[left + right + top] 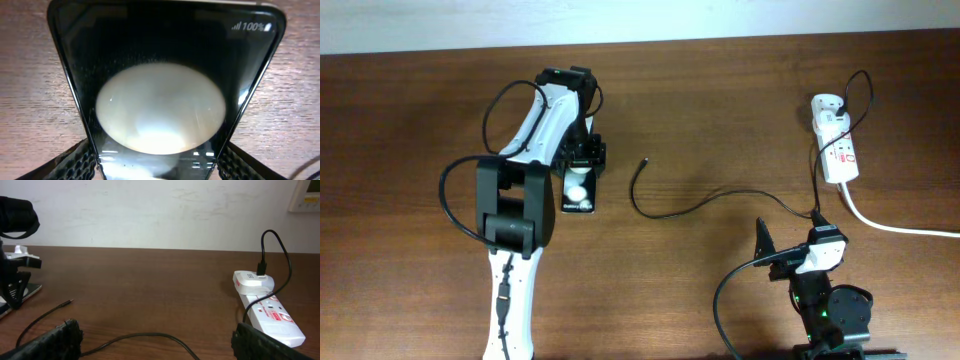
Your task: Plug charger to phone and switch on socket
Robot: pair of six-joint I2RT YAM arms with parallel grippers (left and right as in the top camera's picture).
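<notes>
The black phone (577,192) lies flat on the table left of centre, and its screen (160,50) fills the left wrist view. My left gripper (582,158) sits over the phone's far end, its fingers (157,170) pressed against both long edges. The charger's thin black cable (690,208) curves across the table, its connector tip (646,160) free to the right of the phone. Its white plug head (826,106) sits in the white socket strip (842,155). My right gripper (790,234) is open and empty near the front edge, with the cable (145,336) lying on the table beyond its fingers (155,345).
The strip's thick white cord (890,228) runs off to the right edge. In the right wrist view the strip (272,317) is at the right, the cable tip (70,301) at the left. A white wall stands behind the table.
</notes>
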